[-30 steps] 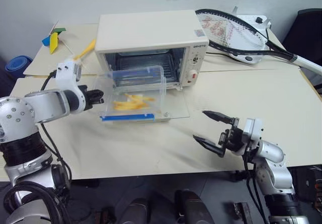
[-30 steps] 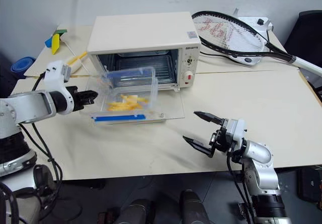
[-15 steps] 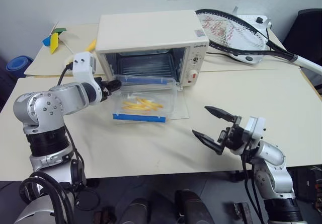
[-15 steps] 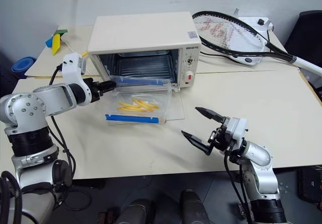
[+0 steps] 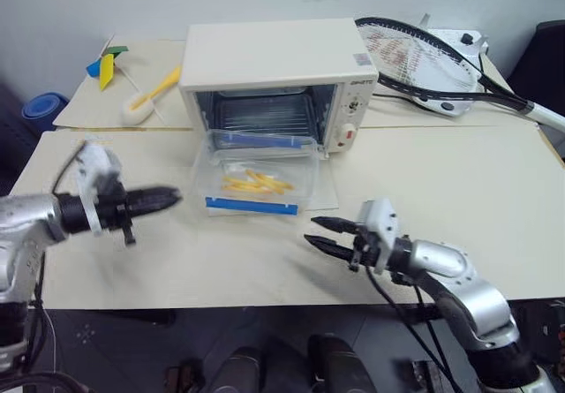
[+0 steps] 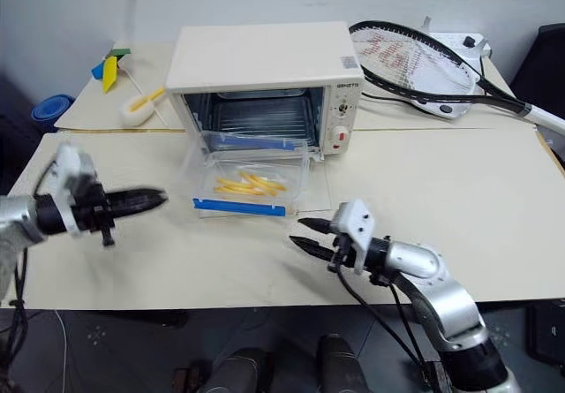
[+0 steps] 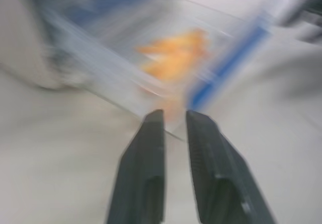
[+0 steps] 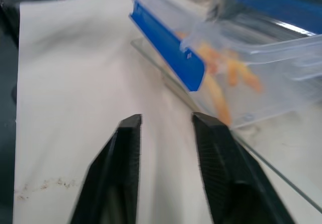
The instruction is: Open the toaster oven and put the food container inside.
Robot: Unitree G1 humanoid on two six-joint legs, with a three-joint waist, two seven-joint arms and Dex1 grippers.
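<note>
The worktop (image 5: 459,181) is covered in cream sheeting, with bare room at near centre and right. The toaster oven (image 5: 278,79) is set at far centre with its glass door (image 5: 325,194) folded down flat, the cavity and wire rack exposed. A racket (image 5: 424,57) is lying far right, just beside the oven, and a yellow utensil (image 5: 152,93) far left. The food container (image 5: 258,179) is resting on the lowered door at the mouth of the cavity, fries visible inside and one blue clip along its near edge; it is judged not yet properly inside. The left gripper (image 5: 163,200) is held well apart to the near left, fingers clenched on nothing. The right gripper (image 6: 309,234) is pointed leftward just short of the container's near right corner, its fingers (image 8: 126,158) standing narrowly parted and empty in the right wrist view. Risk is judged as follows: a push on one corner could skew the container against the cavity's side wall; a low push could drive the fingers onto the glass door; a high contact could tip the light box. Approach room is open along the near edge; clearance beside the container within the oven mouth is tight.
</note>
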